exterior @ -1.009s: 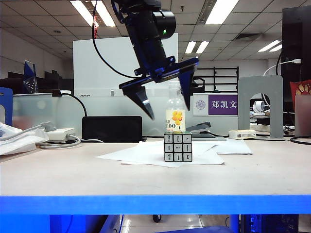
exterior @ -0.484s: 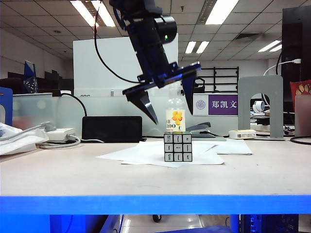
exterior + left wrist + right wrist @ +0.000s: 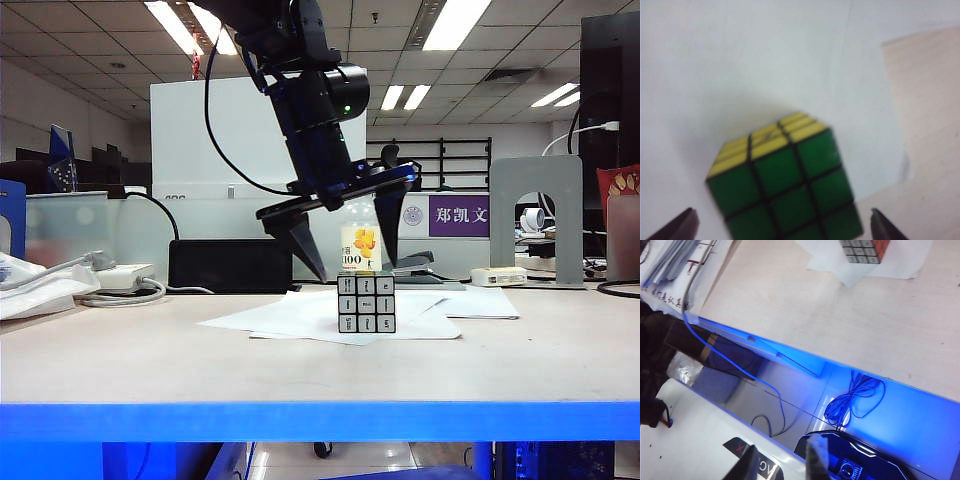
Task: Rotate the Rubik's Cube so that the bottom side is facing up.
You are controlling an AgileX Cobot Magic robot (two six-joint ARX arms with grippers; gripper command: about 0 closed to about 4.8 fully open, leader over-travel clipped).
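The Rubik's Cube (image 3: 366, 302), a small black-framed puzzle with marked white stickers facing the camera, sits on white paper sheets (image 3: 300, 318) at the exterior frame's centre, a drink bottle (image 3: 361, 235) behind it. The left gripper (image 3: 345, 225) hangs spread wide just above it; both fingers are in view, but a skewed descent might knock the cube. In the left wrist view the cube's green face (image 3: 787, 192) fills the lower middle, cut off. In the right wrist view the right gripper (image 3: 782, 465) is off the table, fingertips dark; it is part open and empty.

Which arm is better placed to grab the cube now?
Left. The left tool hangs open right above the Rubik's Cube, fingers either side of its green top. The right tool hangs off the table's edge, far from it.
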